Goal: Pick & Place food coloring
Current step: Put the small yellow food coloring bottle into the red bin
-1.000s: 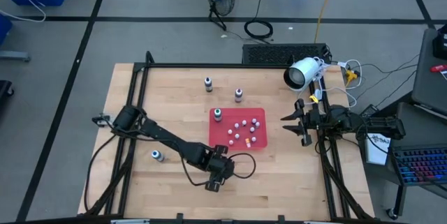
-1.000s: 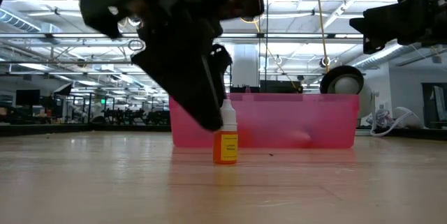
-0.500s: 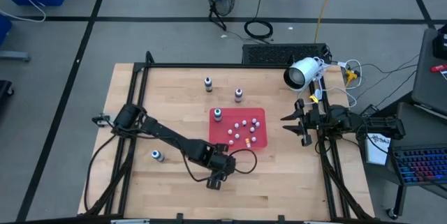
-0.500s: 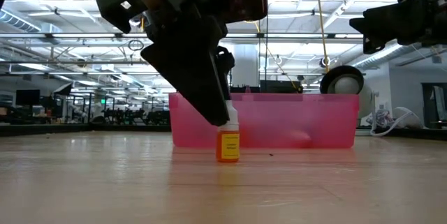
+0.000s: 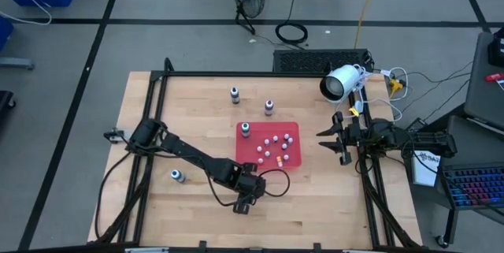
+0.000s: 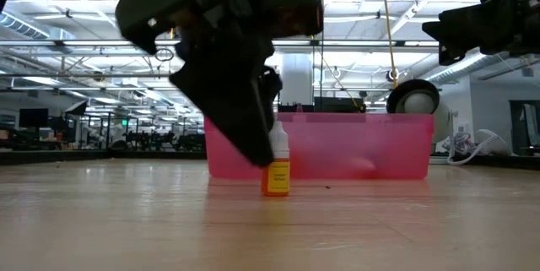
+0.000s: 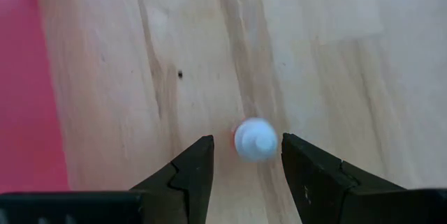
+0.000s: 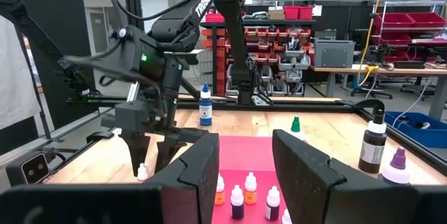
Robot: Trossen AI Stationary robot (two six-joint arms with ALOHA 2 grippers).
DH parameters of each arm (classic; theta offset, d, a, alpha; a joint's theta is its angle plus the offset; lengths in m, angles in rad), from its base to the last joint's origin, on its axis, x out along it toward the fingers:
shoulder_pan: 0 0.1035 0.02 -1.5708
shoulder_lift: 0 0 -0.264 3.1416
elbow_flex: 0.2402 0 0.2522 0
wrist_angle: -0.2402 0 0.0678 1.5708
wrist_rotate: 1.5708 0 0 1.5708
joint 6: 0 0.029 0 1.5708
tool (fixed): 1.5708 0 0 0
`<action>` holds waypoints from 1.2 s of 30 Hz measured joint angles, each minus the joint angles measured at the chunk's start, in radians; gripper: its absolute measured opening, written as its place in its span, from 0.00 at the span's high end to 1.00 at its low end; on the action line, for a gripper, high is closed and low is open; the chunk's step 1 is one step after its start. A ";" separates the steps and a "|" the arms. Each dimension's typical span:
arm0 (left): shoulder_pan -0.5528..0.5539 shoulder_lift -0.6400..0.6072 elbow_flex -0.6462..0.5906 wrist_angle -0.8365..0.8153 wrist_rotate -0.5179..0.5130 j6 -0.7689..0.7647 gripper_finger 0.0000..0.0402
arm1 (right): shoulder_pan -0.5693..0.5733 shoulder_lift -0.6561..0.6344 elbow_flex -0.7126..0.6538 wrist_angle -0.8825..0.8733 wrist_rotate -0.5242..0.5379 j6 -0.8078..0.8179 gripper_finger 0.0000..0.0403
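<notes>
Below the red tray (image 5: 268, 145), at its 7 o'clock: left pincer (image 7: 244, 155) apart, straddling upright yellow food coloring bottle (image 6: 275, 170) on tabletop (image 5: 157, 119), untouched. Right pincer (image 8: 244, 155) apart, parked at 3 o'clock.

Orange bottle (image 6: 275, 178) partly masked by the left hand (image 6: 257, 149) in the low view; from above, hidden beneath it. Bottle caps in the red tray (image 5: 250, 154) mostly white.
</notes>
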 joint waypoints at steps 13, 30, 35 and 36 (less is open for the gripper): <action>0.000 -0.002 0.001 0.025 -0.009 0.003 0.58 | 0.000 0.000 -0.001 0.000 0.000 0.000 0.69; 0.000 -0.002 0.001 0.029 0.000 0.002 0.61 | 0.000 0.000 0.000 0.000 0.000 0.000 0.69; 0.004 -0.002 0.001 0.030 0.000 -0.005 0.77 | 0.000 0.000 0.000 0.000 0.000 0.000 0.69; 0.006 -0.002 0.001 0.030 0.000 -0.007 0.80 | 0.000 0.000 0.000 0.000 0.000 0.000 0.69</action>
